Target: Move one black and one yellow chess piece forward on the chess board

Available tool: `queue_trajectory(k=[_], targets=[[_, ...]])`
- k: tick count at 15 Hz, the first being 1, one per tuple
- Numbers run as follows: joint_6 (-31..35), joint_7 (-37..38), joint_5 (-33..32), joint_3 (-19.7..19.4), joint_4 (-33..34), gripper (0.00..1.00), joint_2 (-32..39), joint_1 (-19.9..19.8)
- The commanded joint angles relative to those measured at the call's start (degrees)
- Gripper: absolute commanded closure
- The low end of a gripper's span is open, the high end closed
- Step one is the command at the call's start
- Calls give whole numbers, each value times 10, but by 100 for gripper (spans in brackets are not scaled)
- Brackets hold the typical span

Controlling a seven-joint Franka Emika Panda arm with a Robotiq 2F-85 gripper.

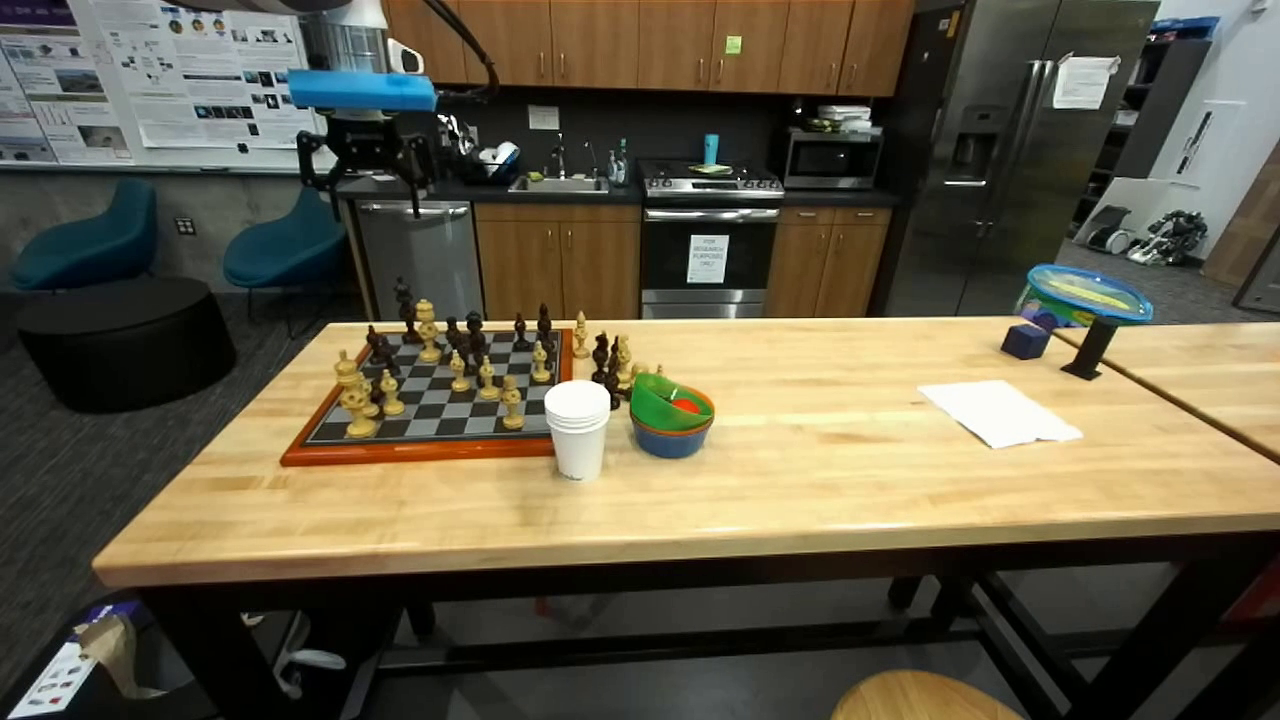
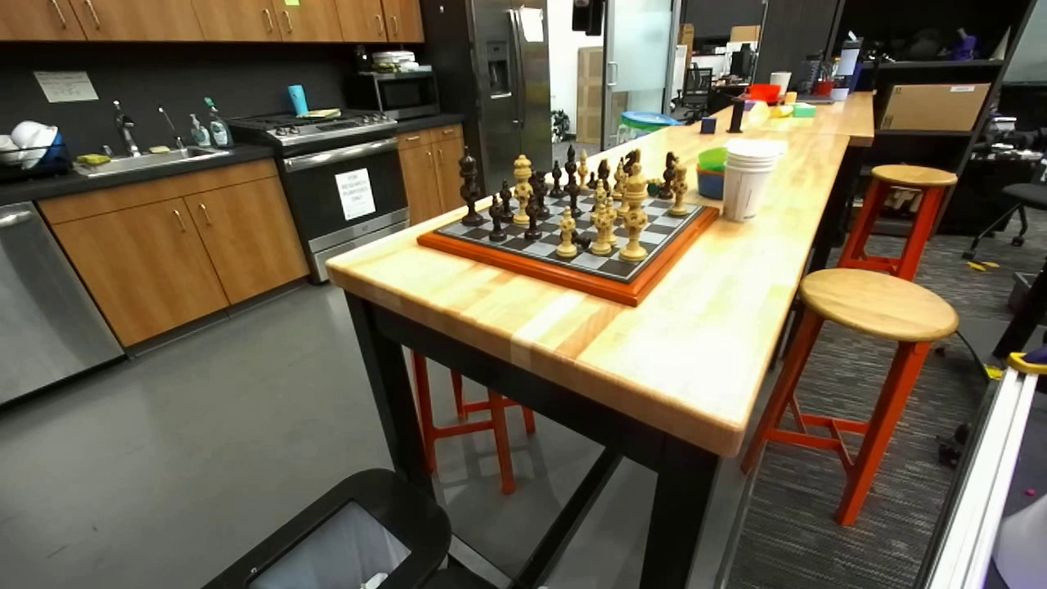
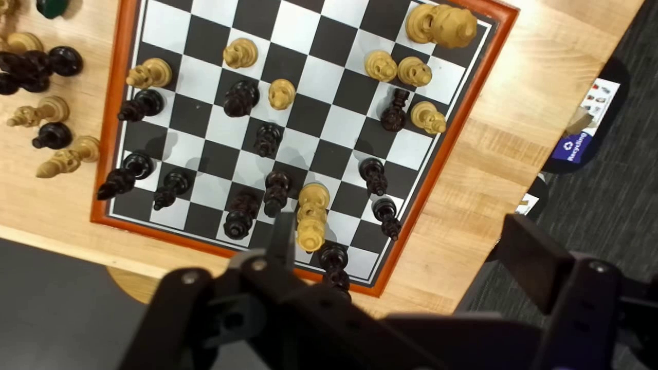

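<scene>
The chess board shows in both exterior views with its reddish-brown border (image 1: 430,452) (image 2: 532,263), and from above in the wrist view (image 3: 443,156). Several yellow and black pieces stand on it. A tall yellow piece (image 3: 312,218) stands among black pieces (image 3: 277,190); it also shows in both exterior views (image 1: 427,332) (image 2: 522,192). Another tall yellow piece (image 3: 439,24) stands near a corner. A black piece (image 3: 395,110) lies on its side by small yellow pieces (image 3: 429,117). My gripper (image 1: 376,200) is open and empty, high above the board; its spread fingers show in the wrist view (image 3: 401,226).
White stacked cups (image 1: 578,435) stand by the board's edge. Blue and green bowls (image 1: 672,438) sit beside them. Several loose pieces (image 1: 612,370) stand off the board on the table. A white paper (image 1: 1000,412), a dark blue block (image 1: 1026,341) and a blue-lidded tub (image 1: 1085,295) are farther along.
</scene>
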Motion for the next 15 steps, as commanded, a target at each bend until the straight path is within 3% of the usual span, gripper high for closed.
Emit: queue_trajectory(k=[1, 9, 15], targets=[[-2, 0, 0, -13, 2, 0, 1, 13], [5, 16, -5, -11, -2, 0, 1, 16], [36, 114, -35, 1, -15, 0, 13, 43]])
